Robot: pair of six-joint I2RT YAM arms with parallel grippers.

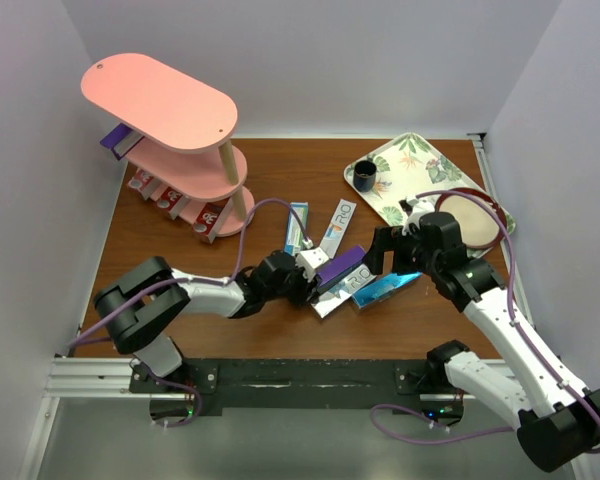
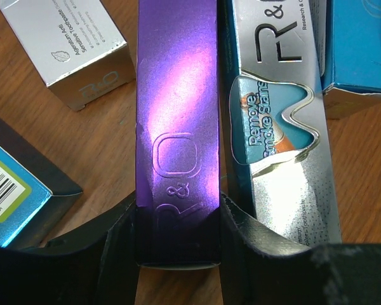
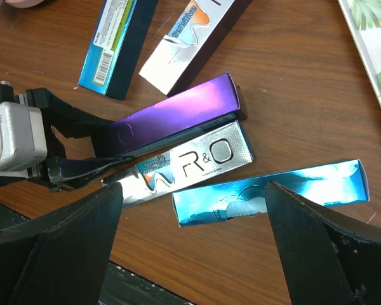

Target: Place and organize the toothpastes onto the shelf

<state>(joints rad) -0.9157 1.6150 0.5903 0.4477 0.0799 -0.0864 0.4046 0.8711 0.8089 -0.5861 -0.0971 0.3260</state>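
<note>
My left gripper (image 1: 323, 277) (image 2: 178, 219) is shut on the near end of a glossy purple toothpaste carton (image 1: 344, 265) (image 2: 174, 121), which is low at the table beside a silver-white carton (image 1: 342, 290) (image 2: 286, 146). My right gripper (image 1: 394, 262) (image 3: 193, 194) is open and empty above a shiny blue carton (image 1: 390, 288) (image 3: 273, 190). Two more cartons (image 1: 297, 228) (image 1: 337, 222) lie just beyond. The pink shelf (image 1: 160, 100) stands at the far left, with a purple carton (image 1: 115, 138) on its middle tier and red cartons (image 1: 165, 195) on the bottom tier.
A leaf-patterned tray (image 1: 420, 170) with a dark cup (image 1: 366, 176) sits at the back right, and a round red-rimmed plate (image 1: 472, 222) is on it behind my right arm. White walls close in both sides and the back.
</note>
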